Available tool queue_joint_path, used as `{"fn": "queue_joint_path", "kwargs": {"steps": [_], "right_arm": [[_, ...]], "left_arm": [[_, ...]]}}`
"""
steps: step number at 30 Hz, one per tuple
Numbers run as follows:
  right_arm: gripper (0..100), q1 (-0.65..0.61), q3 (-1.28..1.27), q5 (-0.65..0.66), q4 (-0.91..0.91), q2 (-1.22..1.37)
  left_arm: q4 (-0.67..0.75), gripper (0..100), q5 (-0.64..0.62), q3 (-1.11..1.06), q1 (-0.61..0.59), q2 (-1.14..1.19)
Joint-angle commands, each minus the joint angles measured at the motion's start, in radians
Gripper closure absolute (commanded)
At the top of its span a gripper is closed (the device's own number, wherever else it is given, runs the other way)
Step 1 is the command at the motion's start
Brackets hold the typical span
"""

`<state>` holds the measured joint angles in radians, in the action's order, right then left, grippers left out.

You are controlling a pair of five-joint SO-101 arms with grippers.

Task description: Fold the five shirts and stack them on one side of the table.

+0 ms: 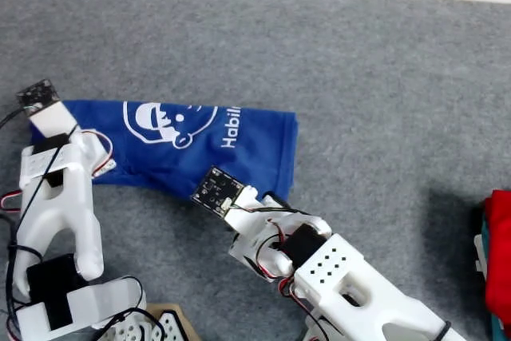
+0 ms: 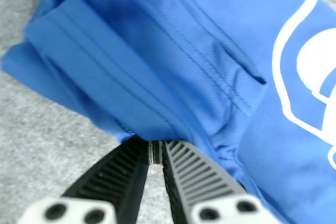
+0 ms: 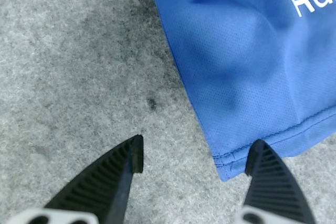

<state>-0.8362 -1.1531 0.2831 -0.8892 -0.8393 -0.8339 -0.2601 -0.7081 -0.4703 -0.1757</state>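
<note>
grey table (image 1: 383, 77): blue shirt (image 1: 160, 164), maybe red cloth (image 1: 501, 253)

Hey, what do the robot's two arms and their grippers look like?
White plastic shells, black motors, thin red and black cables on the left arm and right arm. The left gripper and right gripper have black ribbed pointed fingers, white bases.

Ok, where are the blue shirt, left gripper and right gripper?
blue shirt (image 1: 257, 145), high view, plain cloth.
left gripper (image 2: 155, 149), left wrist view, between fingertips.
right gripper (image 3: 198, 146), right wrist view, between fingertips.
</note>
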Motion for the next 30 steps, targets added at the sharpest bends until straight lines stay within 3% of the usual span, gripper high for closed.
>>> {"fn": "queue_joint_path", "kwargs": {"steps": [1,6,11,18,21,27,30], "right_arm": [[68.8,-0.01,0.004,0.012,0.013,-0.018],[68.8,-0.01,0.004,0.012,0.013,-0.018],[68.8,-0.01,0.004,0.012,0.012,-0.018],[68.8,-0.01,0.002,0.012,0.012,-0.018],[68.8,-0.01,0.002,0.012,0.012,-0.018],[68.8,-0.01,0.002,0.014,0.012,-0.018],[68.8,-0.01,0.002,0.014,0.01,-0.018]], "left_arm": [[0.002,99,0.003,0.045,0.048,-0.012],[0.075,99,-0.002,0.079,0.081,-0.004],[0.212,99,-0.147,0.087,0.094,-0.001],[0.29,99,-0.158,0.087,0.094,-0.01],[0.224,99,-0.157,0.097,0.087,-0.038],[-0.117,99,-0.152,0.074,0.022,-0.285],[-0.187,99,-0.15,-0.019,-0.008,-0.381]]}}
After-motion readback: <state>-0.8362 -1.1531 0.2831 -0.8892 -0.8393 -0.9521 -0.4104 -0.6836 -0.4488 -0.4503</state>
